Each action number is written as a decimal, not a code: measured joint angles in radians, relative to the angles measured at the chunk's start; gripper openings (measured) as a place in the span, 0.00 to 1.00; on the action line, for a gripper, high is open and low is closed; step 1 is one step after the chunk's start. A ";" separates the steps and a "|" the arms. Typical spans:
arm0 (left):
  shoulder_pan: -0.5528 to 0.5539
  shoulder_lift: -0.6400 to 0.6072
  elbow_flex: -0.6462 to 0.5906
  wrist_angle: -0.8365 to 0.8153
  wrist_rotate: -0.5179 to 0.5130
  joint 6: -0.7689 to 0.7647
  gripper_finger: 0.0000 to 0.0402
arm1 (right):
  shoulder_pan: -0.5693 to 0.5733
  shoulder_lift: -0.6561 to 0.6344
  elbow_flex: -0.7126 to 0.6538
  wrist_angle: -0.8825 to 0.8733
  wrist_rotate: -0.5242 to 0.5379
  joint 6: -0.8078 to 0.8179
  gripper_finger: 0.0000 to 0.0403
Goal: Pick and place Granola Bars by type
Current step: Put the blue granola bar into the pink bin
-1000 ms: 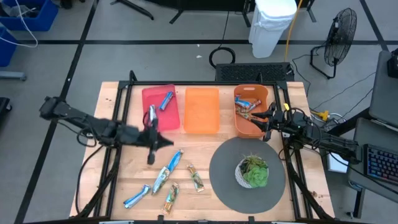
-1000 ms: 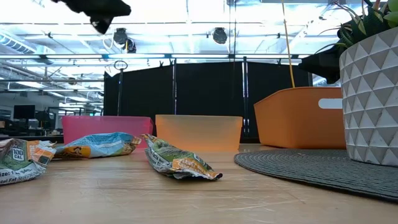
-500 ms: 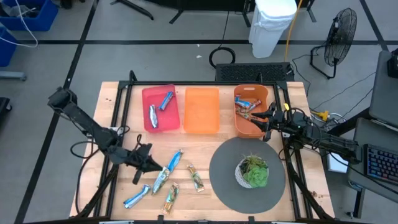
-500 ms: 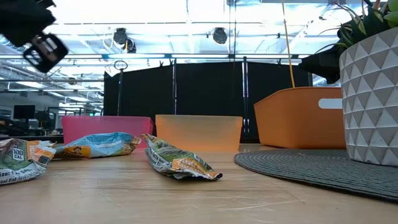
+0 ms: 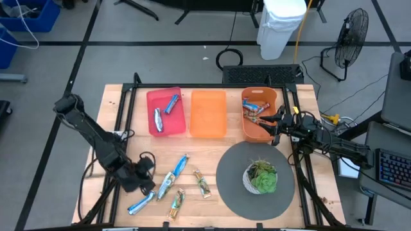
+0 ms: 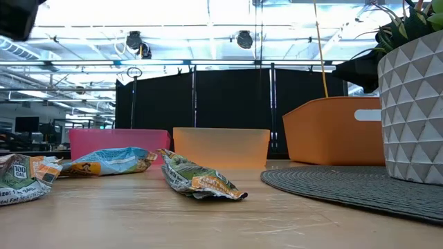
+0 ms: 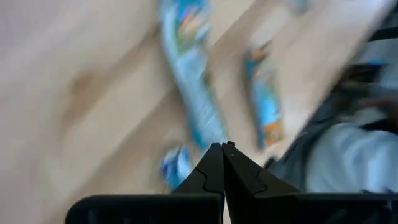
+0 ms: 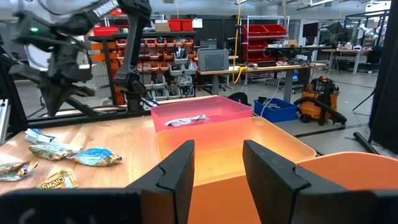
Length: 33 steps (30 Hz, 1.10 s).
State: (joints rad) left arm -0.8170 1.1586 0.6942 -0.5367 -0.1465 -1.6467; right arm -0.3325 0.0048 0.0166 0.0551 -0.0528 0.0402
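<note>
Five granola bars (image 5: 168, 186) lie lower left, blurred in the wrist view; left gripper (image 5: 146, 182) pressed together above them, right gripper (image 5: 277, 122) spread, centre right.

High view looks straight down; low view faces level across the shared table (image 5: 212, 151).

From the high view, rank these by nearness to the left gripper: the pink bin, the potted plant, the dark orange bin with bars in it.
Left gripper sits at the table's front left, by the loose bars.
1. Pink bin: back left, nearest.
2. Potted plant: on the round grey mat, front right.
3. Dark orange bin: back right, farthest, beside the right gripper.
</note>
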 joint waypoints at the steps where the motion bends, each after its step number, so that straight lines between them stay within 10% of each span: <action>1: -0.001 0.040 0.039 -0.041 0.037 -0.035 0.00 | 0.000 0.000 0.000 0.000 0.000 0.000 0.32; 14: -0.005 0.509 0.398 -0.331 0.422 -0.087 0.00 | 0.000 0.000 0.000 0.000 0.000 0.000 0.32; 33: -0.030 0.557 0.402 -0.402 0.233 -0.110 0.01 | 0.000 0.000 0.000 0.000 0.000 0.000 0.32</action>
State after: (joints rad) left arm -0.8471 1.7157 1.0966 -0.9386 0.0861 -1.7572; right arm -0.3324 0.0048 0.0166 0.0551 -0.0528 0.0406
